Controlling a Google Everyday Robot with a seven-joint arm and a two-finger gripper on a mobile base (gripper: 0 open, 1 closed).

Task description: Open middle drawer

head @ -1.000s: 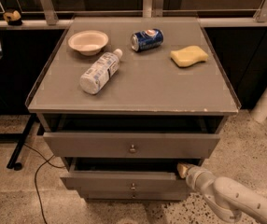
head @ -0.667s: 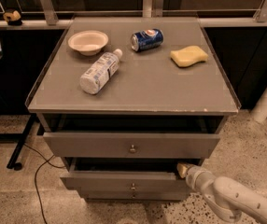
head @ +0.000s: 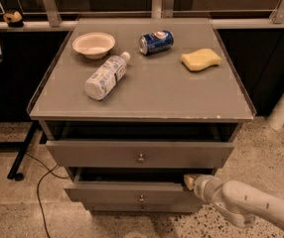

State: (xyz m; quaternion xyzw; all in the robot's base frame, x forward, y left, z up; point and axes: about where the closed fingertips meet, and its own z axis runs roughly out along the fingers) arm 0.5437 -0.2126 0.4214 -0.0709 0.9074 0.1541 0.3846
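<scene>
The grey cabinet has three drawers stacked under its top. The middle drawer [head: 107, 192] has a flat grey front with a small round metal knob [head: 141, 198]. It stands pulled out a little, with a dark gap above its front. My gripper [head: 188, 181] is at the right end of that drawer's top edge, reaching into the gap from the lower right on the white arm [head: 251, 205]. The top drawer [head: 102, 153] above it also sits slightly forward. The bottom drawer [head: 112, 207] shows only as a narrow strip.
On the cabinet top [head: 181, 98] lie a white bowl [head: 94, 44], a plastic bottle [head: 106, 76] on its side, a blue can [head: 156, 41] on its side and a yellow sponge [head: 200, 59]. Black cables [head: 37, 177] and a stand leg [head: 23, 152] are on the floor at left.
</scene>
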